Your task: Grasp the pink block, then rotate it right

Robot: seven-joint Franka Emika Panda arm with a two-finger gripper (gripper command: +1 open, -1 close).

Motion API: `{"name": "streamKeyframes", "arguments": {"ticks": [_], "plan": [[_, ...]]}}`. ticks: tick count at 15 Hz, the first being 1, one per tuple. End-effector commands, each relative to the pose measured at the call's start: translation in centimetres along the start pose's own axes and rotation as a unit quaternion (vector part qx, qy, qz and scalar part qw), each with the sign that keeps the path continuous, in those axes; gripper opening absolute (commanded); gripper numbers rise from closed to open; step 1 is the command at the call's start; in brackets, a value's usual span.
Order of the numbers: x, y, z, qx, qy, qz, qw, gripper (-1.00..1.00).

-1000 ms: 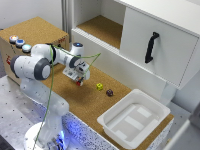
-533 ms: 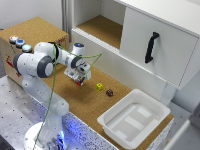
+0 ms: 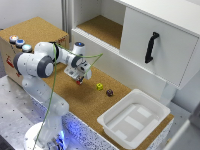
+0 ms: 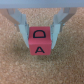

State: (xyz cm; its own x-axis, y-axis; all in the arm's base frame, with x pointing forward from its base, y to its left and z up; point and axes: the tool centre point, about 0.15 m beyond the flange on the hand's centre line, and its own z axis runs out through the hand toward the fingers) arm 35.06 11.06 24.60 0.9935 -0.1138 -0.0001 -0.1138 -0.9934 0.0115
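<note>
1. White robot arm (image 3: 37, 65), at the exterior view's left, reaching over the cork-surfaced tabletop (image 3: 65, 100).
2. Gripper (image 3: 79, 80), pointing down at the tabletop, clenched on the small pink cube block (image 3: 79, 81); in the wrist view its two grey fingers (image 4: 22, 26) press the block (image 4: 40, 41) from both sides, black letters "D" and "A" showing on the block's faces.
3. Small yellow cube (image 3: 99, 86), on the cork, near the gripper and apart from it.
4. Small dark maroon cube (image 3: 109, 92), just beside the yellow one.
5. White plastic rectangular tray (image 3: 107, 120), at the tabletop's end toward the exterior view's right.
6. White cabinet door with a black handle (image 3: 151, 47), behind the tray.
</note>
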Motion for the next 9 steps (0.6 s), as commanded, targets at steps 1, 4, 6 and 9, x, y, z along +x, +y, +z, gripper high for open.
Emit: {"name": "streamKeyframes", "arguments": {"ticks": [1, 4, 6, 9], "plan": [[-1.0, -0.6, -3.1, -0.002, -0.031, 0.125, 0.992, -1.0], [-0.7, -0.6, -2.2, 0.003, -0.039, 0.23, 0.972, -1.0], [-0.3, -0.6, -1.9, -0.002, -0.032, 0.299, 0.954, -1.0], [0.5, -1.0, -0.9, -0.004, -0.042, 0.413, 0.91, -1.0]]}}
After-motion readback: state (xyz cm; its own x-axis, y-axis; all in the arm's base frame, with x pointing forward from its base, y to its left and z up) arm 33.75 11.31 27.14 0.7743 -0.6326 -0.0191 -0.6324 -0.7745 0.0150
